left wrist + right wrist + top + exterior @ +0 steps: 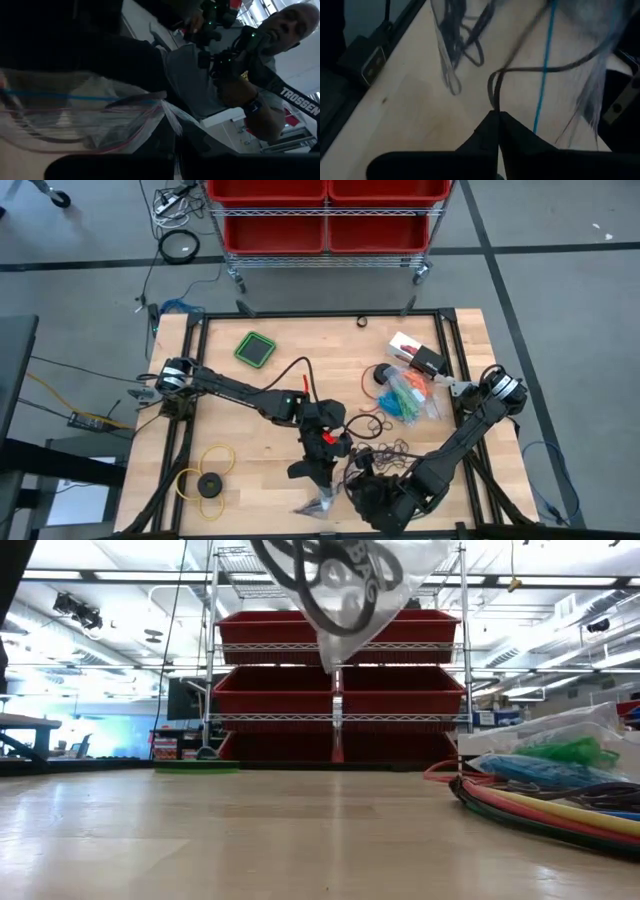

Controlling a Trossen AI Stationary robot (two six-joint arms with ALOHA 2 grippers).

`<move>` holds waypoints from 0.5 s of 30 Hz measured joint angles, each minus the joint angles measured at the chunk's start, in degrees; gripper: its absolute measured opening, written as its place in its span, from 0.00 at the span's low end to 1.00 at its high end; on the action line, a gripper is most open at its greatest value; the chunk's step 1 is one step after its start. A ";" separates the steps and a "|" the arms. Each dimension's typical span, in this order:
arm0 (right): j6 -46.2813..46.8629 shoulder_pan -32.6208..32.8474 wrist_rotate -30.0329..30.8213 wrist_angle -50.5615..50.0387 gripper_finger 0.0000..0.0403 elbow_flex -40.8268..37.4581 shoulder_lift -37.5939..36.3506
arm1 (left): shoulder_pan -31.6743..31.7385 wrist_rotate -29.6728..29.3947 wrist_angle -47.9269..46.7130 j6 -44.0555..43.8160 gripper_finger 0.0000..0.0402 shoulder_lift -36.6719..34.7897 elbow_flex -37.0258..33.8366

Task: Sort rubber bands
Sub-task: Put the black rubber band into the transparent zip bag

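My right fingers (496, 122) are pinched tight together on one dark band (492, 90), which loops up from the tips over the bare table (420, 100). More dark bands (462, 45) hang inside the clear bag just beyond it. From above, the right gripper (372, 492) sits near the table's front edge, just beside the clear bag (322, 502).

My left gripper (318, 480) is clenched on that bag's top edge and holds it off the table; in the low view the bag (345, 585) hangs in the air with dark bands inside. From the left wrist I see the bag's blue and red zip lines (80, 97), and a person (235, 75) stands beyond the table.

Away from the bag toward the rear right lie scattered dark bands (385, 448), then a bagged pile of blue, green and orange bands (408, 395). To the bag's left lies a yellow ring (205, 480); a green square (255, 348) sits far back.
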 joint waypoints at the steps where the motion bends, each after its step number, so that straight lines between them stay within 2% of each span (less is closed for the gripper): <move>1: 0.00 0.00 0.02 0.44 0.01 0.00 0.00 | 0.00 0.00 -0.13 -0.02 0.02 0.00 0.00; 8: 0.17 0.43 0.31 1.83 0.00 3.54 0.04 | 0.00 0.00 -1.13 0.65 0.02 0.00 0.00; 15: -1.08 2.13 3.55 -2.67 0.00 10.97 0.02 | 0.09 -0.53 -4.23 3.50 0.02 0.00 0.00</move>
